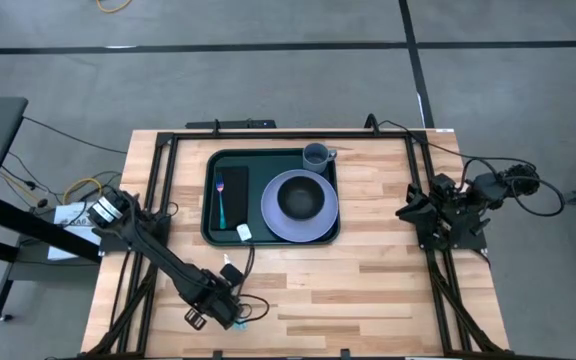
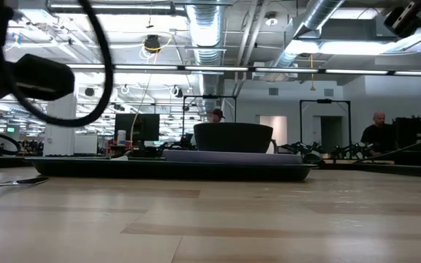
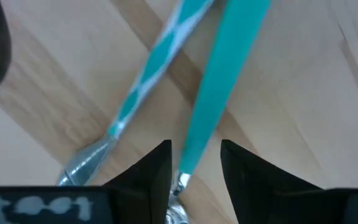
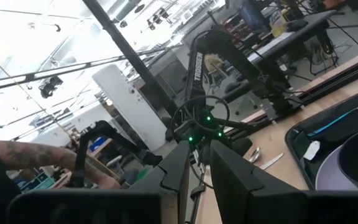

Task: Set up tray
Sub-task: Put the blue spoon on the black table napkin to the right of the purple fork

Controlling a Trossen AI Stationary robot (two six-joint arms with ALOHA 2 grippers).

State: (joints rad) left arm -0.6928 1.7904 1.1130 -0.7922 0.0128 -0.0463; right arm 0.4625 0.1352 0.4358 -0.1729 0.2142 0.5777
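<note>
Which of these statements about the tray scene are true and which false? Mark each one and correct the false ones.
1. The bowl sits on the plate in the tray. True.
2. The cup stands on the bare table. False: it is in the tray's corner.
3. The left gripper is over teal-handled cutlery on the table. True.
4. The right gripper holds a fork. False: it holds nothing and waits at the table's right edge.

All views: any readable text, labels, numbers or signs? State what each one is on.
Left wrist view: white lettering on the left claw housing, blurred, not readable.
Right wrist view: vertical white lettering on the other arm, too small to read.
High view: none.
Low view: none readable.
</note>
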